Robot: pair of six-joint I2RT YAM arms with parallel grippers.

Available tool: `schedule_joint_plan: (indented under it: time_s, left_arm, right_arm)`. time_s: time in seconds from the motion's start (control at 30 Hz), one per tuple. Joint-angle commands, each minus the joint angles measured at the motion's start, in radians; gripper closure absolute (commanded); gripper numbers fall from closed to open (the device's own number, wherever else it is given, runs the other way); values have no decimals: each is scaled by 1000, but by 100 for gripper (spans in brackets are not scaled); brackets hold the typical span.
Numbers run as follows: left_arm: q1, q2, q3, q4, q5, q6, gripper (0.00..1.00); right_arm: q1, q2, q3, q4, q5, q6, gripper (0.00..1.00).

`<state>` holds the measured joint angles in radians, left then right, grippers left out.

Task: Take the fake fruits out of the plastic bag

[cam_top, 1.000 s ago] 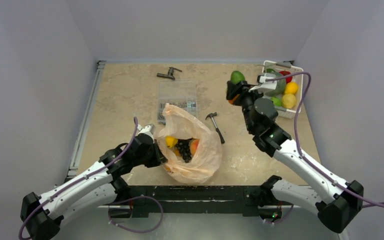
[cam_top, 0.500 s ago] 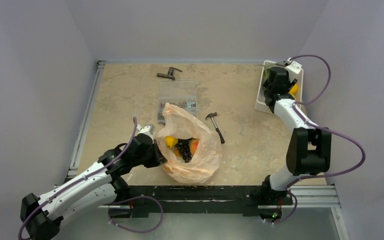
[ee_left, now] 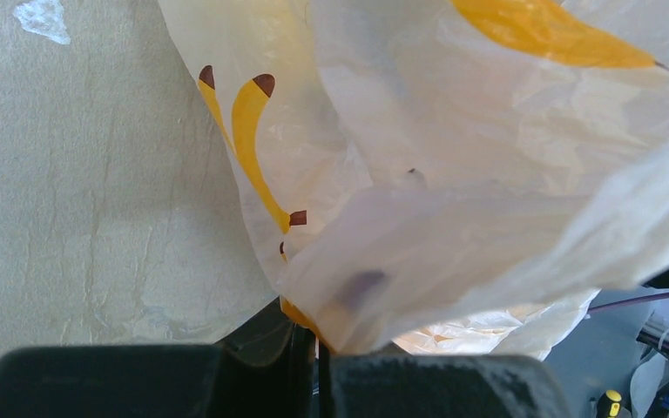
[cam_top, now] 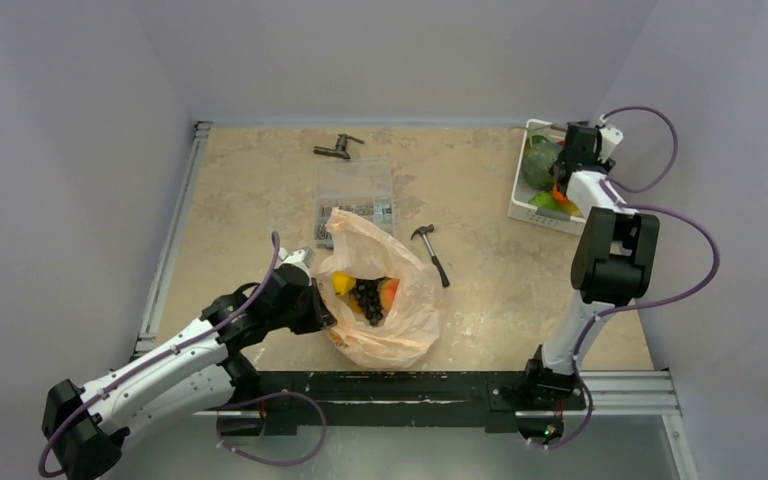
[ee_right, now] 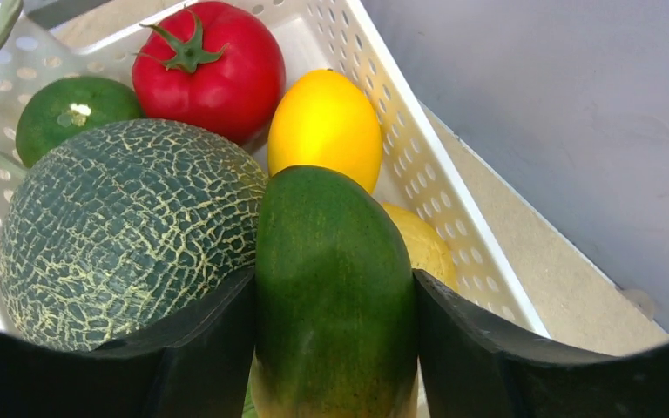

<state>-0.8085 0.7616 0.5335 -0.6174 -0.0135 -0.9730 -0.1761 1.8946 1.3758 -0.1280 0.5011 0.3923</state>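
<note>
1. The right gripper (ee_right: 332, 300) is clamped on a green fruit (ee_right: 327, 235). It hangs over the basket (ee_right: 440, 205), close beside the melon (ee_right: 122, 235).
2. The long axis of this fruit runs across the fingers. Its green end points toward the wrist camera, and its orange end points away from it.
3. Risk: if it is released here, it may land on the round melon, roll, and go over the basket wall.
4. The bag (cam_top: 400, 310) lies well apart from the basket, on its left. Its mouth faces up, and more fruits (cam_top: 365, 295) show inside.
5. The left gripper (ee_left: 312, 344) is closed on the bag's rim. Risk: the thin film can slip out, and then the mouth would fall over the fruits.
</note>
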Motion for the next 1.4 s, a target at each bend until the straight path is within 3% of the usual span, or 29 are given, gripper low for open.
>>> schedule_joint_plan:
  time_s: [0.0, 0.13, 0.3, 0.43, 0.6, 0.67, 0.87, 1.1, 1.23, 1.37]
  left_arm:
    - [-3, -10, 43, 22, 6, 19, 100]
    - [-3, -2, 40, 24, 7, 19, 100]
    - [-3, 6, 27, 39, 9, 17, 100]
    - [-3, 14, 25, 41, 9, 22, 100]
    - [-3, 8, 27, 39, 9, 23, 100]
    - [-4, 9, 23, 43, 9, 26, 100]
    - [-3, 40, 12, 77, 39, 29, 100]
    - [-3, 78, -8, 117, 47, 28, 100]
    - [-3, 97, -46, 161, 53, 13, 100]
    - [-4, 123, -55, 177, 61, 9, 100]
  right_arm:
    - [7, -25, 43, -52, -40, -16, 32]
    - [11, -106, 25, -76, 13, -14, 15]
    - [71, -291, -67, -60, 32, -10, 10]
    - [241, -417, -156, -54, 35, 0, 10]
    - [398, -566, -348, 44, -406, 66, 11]
    - [450, -628, -412, 64, -507, 58, 12]
    - [544, -832, -488, -90, -612, 6, 15]
    - [804, -1142, -625, -36, -753, -74, 20]
    - [935, -1097, -651, 11, -828, -69, 23]
    - [1137, -910, -617, 39, -662, -65, 27]
